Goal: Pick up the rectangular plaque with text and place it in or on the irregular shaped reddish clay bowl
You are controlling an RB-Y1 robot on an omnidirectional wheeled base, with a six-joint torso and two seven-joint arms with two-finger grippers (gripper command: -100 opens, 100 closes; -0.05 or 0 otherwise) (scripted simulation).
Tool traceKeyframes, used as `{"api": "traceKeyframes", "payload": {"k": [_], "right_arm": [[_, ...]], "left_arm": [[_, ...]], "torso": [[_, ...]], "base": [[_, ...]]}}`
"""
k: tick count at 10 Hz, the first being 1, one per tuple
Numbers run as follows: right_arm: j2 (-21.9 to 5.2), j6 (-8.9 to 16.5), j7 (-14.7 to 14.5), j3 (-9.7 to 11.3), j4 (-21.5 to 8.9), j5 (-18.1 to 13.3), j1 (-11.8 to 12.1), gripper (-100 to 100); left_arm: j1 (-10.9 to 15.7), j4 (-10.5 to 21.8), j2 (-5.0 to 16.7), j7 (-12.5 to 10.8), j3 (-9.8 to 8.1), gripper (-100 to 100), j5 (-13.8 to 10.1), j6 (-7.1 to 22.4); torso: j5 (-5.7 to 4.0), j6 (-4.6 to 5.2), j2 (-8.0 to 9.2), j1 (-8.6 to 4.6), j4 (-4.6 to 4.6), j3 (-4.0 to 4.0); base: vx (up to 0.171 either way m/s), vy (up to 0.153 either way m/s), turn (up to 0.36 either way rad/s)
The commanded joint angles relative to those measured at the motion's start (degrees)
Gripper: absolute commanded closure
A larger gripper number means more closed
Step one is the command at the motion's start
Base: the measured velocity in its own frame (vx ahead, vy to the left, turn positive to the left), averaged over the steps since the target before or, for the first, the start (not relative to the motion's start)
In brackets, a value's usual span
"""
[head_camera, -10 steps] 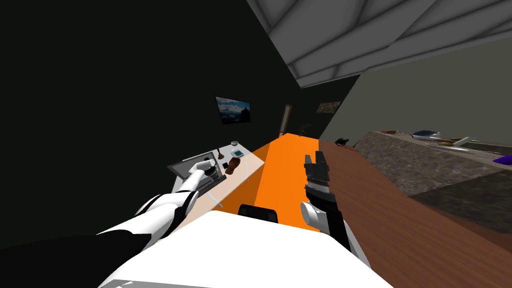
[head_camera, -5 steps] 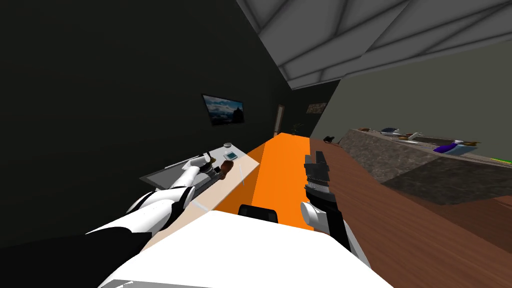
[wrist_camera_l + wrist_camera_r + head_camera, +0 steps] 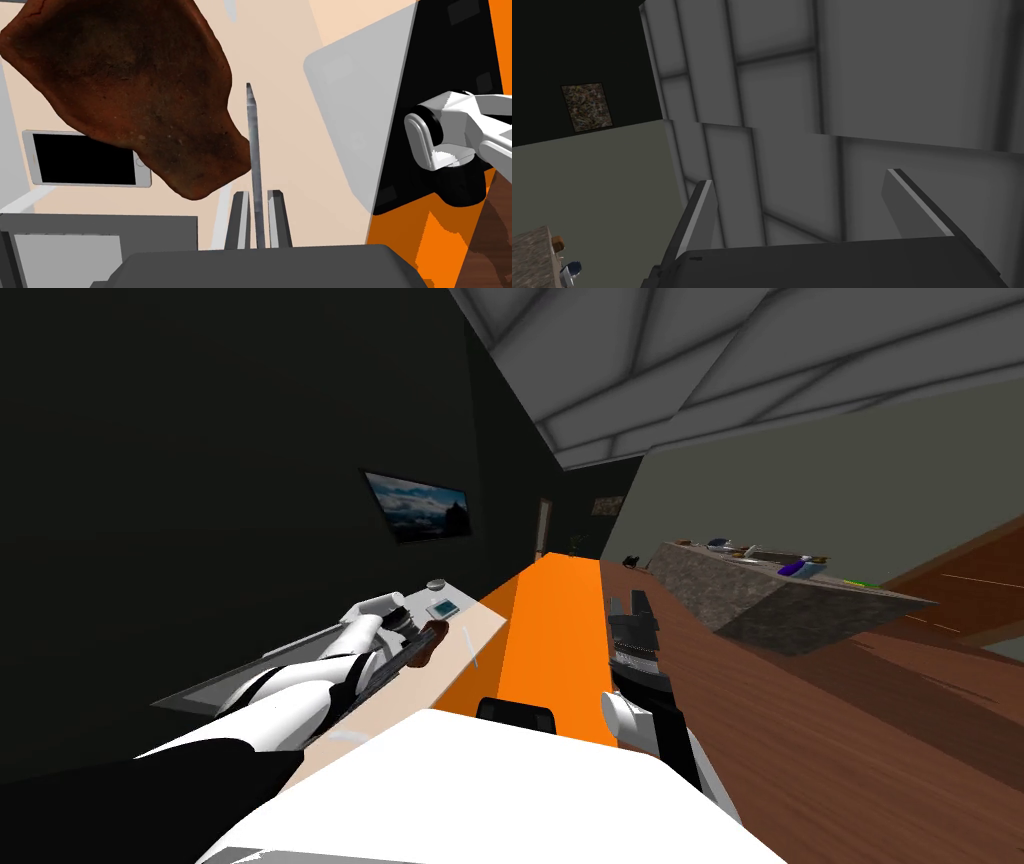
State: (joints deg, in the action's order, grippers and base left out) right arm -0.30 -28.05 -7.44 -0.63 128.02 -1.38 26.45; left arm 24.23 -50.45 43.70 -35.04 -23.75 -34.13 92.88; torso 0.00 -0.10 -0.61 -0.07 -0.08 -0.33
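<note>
Your left gripper (image 3: 258,195) pinches the thin grey rectangular plaque (image 3: 254,145) edge-on, just beside the irregular reddish-brown clay bowl (image 3: 130,90) on the pale desk (image 3: 282,130). Your right gripper (image 3: 798,178) stands wide.

The bowl (image 3: 130,90) is reddish brown with dark, smudgy patches and tiny pale specks. The plaque (image 3: 254,140), seen from its edge, is plain grey. The phone (image 3: 87,165) is white with a black screen. The counter (image 3: 295,150) is pale peach. The left end effector (image 3: 257,197) has light grey fingers (image 3: 241,220) on a dark grey box. The floor (image 3: 800,728) is brown wood with a bright orange strip (image 3: 550,628).
</note>
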Motion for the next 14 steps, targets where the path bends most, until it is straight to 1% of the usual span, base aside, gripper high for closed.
{"api": "traceKeyframes", "payload": {"k": [1,2,5,6,7,9,10,11,12,13,14], "right_arm": [[0.00,0.00,0.00,0.00,0.00,0.00,0.00,0],[0.00,0.00,0.00,0.00,0.00,0.00,0.00,0],[0.00,0.00,0.00,0.00,0.00,0.00,0.00,0],[0.00,0.00,0.00,0.00,0.00,0.00,0.00,0],[0.00,0.00,0.00,0.00,0.00,0.00,0.00,0],[0.00,0.00,0.00,-0.01,0.00,0.00,0.01,0],[0.00,0.00,0.00,-0.01,0.00,0.00,0.00,0],[0.00,0.00,0.00,-0.01,0.00,0.00,0.00,0],[0.00,0.00,0.00,-0.01,0.00,0.00,0.00,0],[0.00,0.00,0.00,-0.01,0.00,0.00,0.00,0],[0.00,0.00,0.00,-0.01,0.00,0.00,-0.01,0]], "left_arm": [[-1.02,0.06,1.58,0.76,-1.18,100,-0.58,0.59],[-1.60,0.69,3.51,1.71,-2.31,100,-1.02,1.07],[-2.62,1.61,6.45,3.35,-4.06,100,-1.64,1.66],[-3.31,2.17,8.30,4.46,-5.16,100,-2.00,1.97],[-3.64,2.42,9.15,4.98,-5.67,100,-2.16,2.11],[-4.67,3.23,11.89,6.62,-7.33,100,-2.68,2.56],[-4.67,3.23,11.89,6.62,-7.33,100,-2.68,2.56],[-4.84,3.36,12.38,6.90,-7.63,100,-2.77,2.66],[-5.01,2.88,11.98,6.54,-7.62,100,-2.82,2.72],[-4.96,2.99,12.06,6.65,-7.65,-100,-2.82,2.66],[-4.96,2.97,12.05,6.63,-7.65,-100,-2.82,2.66]], "torso": [[0.00,0.00,0.00,0.00,0.00,0.00],[0.04,-0.05,0.05,0.07,-0.01,0.02],[0.04,0.00,0.16,0.06,0.02,0.08],[0.01,-0.01,0.22,0.03,0.03,0.12],[-0.01,0.06,0.19,0.02,0.04,0.11],[-0.04,0.07,0.07,0.03,0.02,0.05],[-0.04,0.12,0.06,-0.05,0.02,0.04],[-0.05,0.04,0.23,-0.06,0.02,0.11],[-0.06,0.04,0.40,-0.07,0.06,0.21],[-0.06,0.03,0.52,-0.11,0.07,0.28],[-0.07,0.03,0.58,-0.13,0.09,0.32]], "base": [[0.119,0.001,-0.156],[0.124,-0.005,-0.215],[0.096,-0.002,-0.164],[0.100,0.003,-0.244],[0.112,0.009,-0.198],[0.130,0.015,-0.172],[0.072,0.007,-0.078],[0.031,0.006,-0.036],[0.012,0.005,-0.007],[0.000,0.000,0.000],[0.000,0.000,0.000]]}}
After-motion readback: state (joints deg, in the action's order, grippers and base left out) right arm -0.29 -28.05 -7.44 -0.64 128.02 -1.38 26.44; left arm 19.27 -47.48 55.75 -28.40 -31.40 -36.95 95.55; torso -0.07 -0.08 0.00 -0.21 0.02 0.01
